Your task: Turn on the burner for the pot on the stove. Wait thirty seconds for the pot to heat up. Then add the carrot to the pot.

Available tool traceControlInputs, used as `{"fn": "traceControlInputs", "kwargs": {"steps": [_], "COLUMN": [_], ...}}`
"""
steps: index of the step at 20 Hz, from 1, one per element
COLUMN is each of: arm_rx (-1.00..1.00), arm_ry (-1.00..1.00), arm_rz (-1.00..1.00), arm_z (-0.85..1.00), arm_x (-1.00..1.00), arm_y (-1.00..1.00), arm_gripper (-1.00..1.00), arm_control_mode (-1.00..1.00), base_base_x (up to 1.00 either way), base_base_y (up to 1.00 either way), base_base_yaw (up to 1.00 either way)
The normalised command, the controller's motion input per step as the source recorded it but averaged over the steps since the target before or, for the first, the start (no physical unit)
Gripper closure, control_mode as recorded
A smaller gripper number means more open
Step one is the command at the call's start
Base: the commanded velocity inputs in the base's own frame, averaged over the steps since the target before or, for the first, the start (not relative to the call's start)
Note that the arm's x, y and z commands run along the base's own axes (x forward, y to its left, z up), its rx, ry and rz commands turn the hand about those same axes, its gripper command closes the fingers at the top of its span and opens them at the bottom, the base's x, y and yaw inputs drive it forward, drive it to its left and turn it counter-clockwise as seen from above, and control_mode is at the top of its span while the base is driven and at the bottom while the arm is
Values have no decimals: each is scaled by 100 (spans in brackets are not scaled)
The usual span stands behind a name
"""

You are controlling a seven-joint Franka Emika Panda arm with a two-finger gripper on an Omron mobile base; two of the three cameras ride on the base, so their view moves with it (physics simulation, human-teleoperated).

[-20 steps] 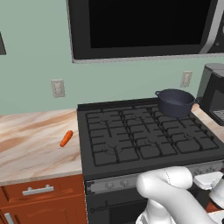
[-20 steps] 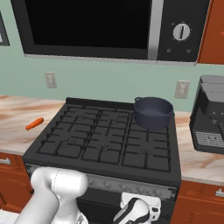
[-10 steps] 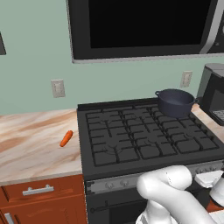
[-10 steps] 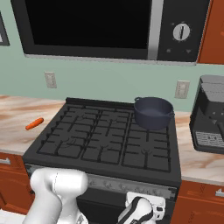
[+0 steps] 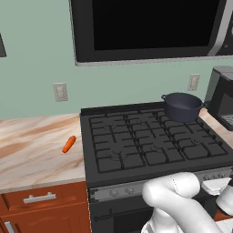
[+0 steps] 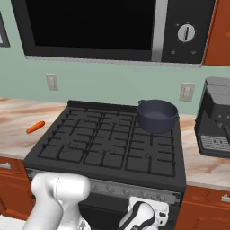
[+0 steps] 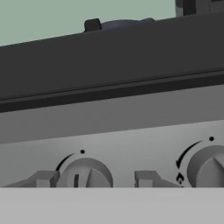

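We are holding our claw (image 7: 94,179) open in front of a stove (image 5: 150,145) knob (image 7: 85,175). The pot (image 6: 157,115) is sitting on the back right burner; the carrot (image 5: 68,144) is lying on the left surface (image 5: 32,150).

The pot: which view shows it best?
The right base view: the pot sits whole and large on the stove's back right burner. The left base view shows it smaller; the hand view catches just its top.

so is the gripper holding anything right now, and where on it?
The gripper is open in front of a stove knob, holding nothing. The carrot lies untouched on the counter.
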Motion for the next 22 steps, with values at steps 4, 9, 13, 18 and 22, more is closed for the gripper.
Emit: {"fn": "traceControlInputs", "kwargs": {"steps": [4, 9, 13, 18, 22], "arm_rx": [-1, -10, -17, -24, -30], "arm_ry": [0, -1, -1, 0, -1], "arm_rz": [-1, 1, 8, 14, 17], "arm_z": [0, 0, 0, 0, 0], "arm_x": [0, 0, 0, 0, 0], "arm_y": [0, -3, -17, -20, -17], "arm_gripper": [100, 100, 100, 100, 100], "arm_control_mode": [-100, -100, -100, -100, -100], "base_base_x": [0, 0, 0, 0, 0], "base_base_y": [0, 0, 0, 0, 0], "base_base_yaw": [0, 0, 0, 0, 0]}}
